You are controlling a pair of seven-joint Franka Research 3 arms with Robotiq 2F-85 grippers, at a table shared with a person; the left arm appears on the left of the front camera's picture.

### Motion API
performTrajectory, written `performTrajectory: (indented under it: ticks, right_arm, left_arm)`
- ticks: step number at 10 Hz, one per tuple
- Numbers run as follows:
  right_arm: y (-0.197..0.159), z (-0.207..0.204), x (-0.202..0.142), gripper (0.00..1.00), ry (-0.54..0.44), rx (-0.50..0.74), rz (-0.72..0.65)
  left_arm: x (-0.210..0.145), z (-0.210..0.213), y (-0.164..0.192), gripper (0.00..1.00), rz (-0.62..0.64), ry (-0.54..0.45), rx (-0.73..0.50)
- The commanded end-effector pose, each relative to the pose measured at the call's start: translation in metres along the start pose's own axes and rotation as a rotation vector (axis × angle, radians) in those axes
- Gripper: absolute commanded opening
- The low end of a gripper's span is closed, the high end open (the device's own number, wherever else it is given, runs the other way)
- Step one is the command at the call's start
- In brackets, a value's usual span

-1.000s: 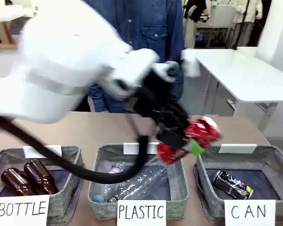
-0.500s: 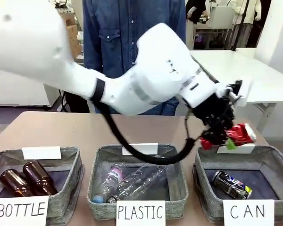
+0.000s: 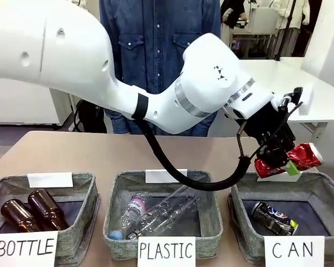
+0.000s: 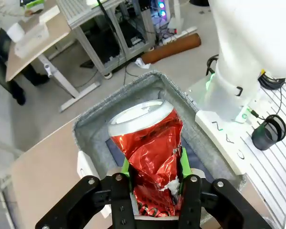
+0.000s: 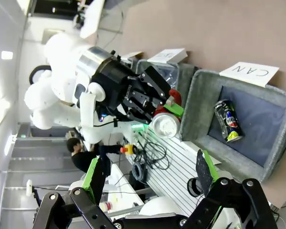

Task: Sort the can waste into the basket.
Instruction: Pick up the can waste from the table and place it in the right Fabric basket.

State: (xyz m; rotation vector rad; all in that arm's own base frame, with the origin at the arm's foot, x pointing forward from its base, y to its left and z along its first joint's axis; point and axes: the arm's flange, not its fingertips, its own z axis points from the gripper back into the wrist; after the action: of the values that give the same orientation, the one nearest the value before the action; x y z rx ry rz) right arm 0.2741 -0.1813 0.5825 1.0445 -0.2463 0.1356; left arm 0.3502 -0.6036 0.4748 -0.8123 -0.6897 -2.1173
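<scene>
- We have swung our left gripper (image 3: 284, 161) from over the PLASTIC basket (image 3: 211, 217) to the CAN basket (image 3: 323, 186), its 12 o'clock rim.
- It pinches the red can (image 3: 300, 158); release comes next.
- Our right gripper (image 5: 148, 179) stays spread.

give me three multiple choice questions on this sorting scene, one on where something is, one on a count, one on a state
1. Where is the red can?
A. lying in the PLASTIC basket
B. held above the CAN basket
C. standing on the table

2. How many brown bottles lie in the BOTTLE basket?
A. two
B. four
C. none

3. How does the left gripper stand?
A. open, holding nothing
B. shut on a clear bottle
C. shut on the red can

Answers:
1 B: the front view shows it in the air over that basket's rim.
2 A: two lie side by side.
3 C: the left wrist view shows its green pads pressed on the crumpled can.
</scene>
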Motion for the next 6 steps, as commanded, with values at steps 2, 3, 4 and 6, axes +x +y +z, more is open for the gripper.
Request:
performTrajectory:
  ticks: [2, 3, 4, 6]
  right_arm:
    - [0.0021, 0.0035, 0.0018, 1.0, -0.004, -0.004, 0.0]
    - [0.0021, 0.0035, 0.0018, 1.0, -0.004, -0.004, 0.0]
    - [0.0021, 0.0035, 0.0018, 1.0, -0.004, -0.004, 0.0]
    - [0.0021, 0.0035, 0.0018, 1.0, -0.004, -0.004, 0.0]
  left_arm:
    - [0.0009, 0.0079, 0.0002, 0.98, 0.022, -0.023, 0.027]
    - [-0.0005, 0.0072, -0.0029, 0.98, 0.023, -0.007, 0.051]
    - [-0.0012, 0.007, -0.0044, 1.0, 0.024, 0.001, 0.054]
    - [-0.0012, 0.008, -0.0046, 1.0, 0.032, 0.0, 0.05]
